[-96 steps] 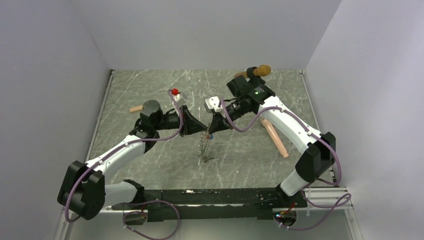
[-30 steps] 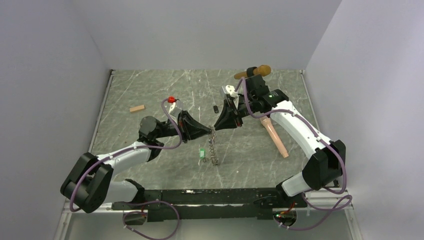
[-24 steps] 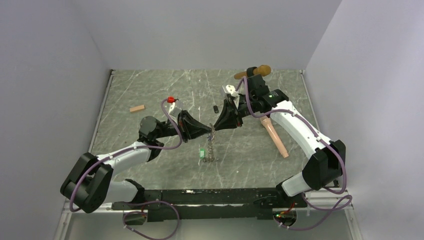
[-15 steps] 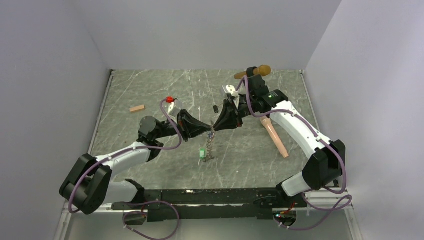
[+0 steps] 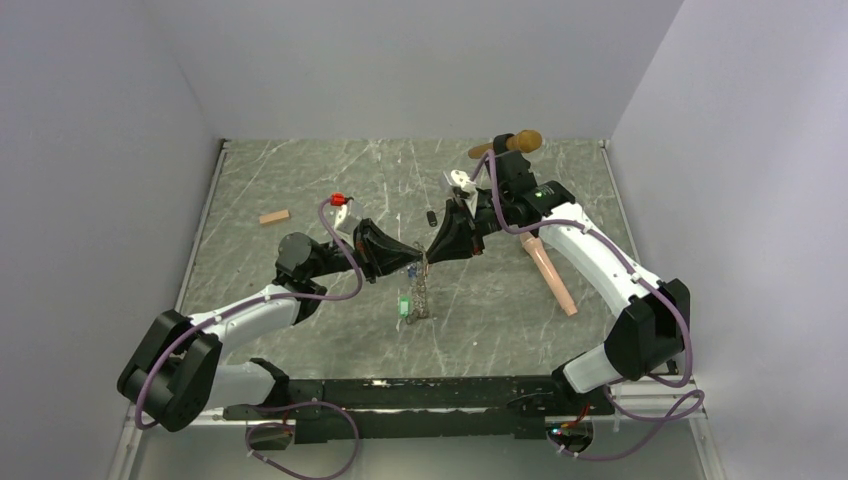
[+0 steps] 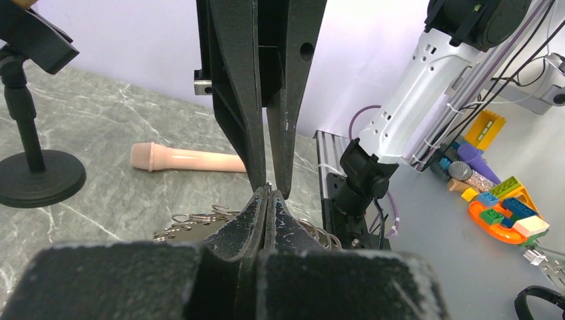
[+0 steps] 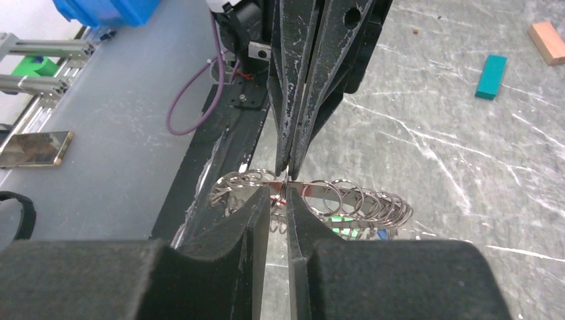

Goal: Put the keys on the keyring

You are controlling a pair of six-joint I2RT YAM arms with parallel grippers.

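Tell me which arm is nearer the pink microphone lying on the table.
Right. The right arm passes just beside the microphone; the left arm is far over on the other side of the keyring.

Earliest picture to now: the meeting point of the left end effector [image 5: 417, 260] and right end effector [image 5: 428, 256] was shifted slightly rightward. The left elbow was drawn slightly away from the near edge. The right wrist was carried back, and a small dark object [image 5: 431, 217] on the desk [image 5: 300, 290] was uncovered. A green-tagged key [image 5: 404, 305] has come into view. Last second: the hanging end of the keyring [image 5: 422, 292] was swung left, to just beside the green tag. A blue tag [image 5: 413, 268] is now seen at the left tips.
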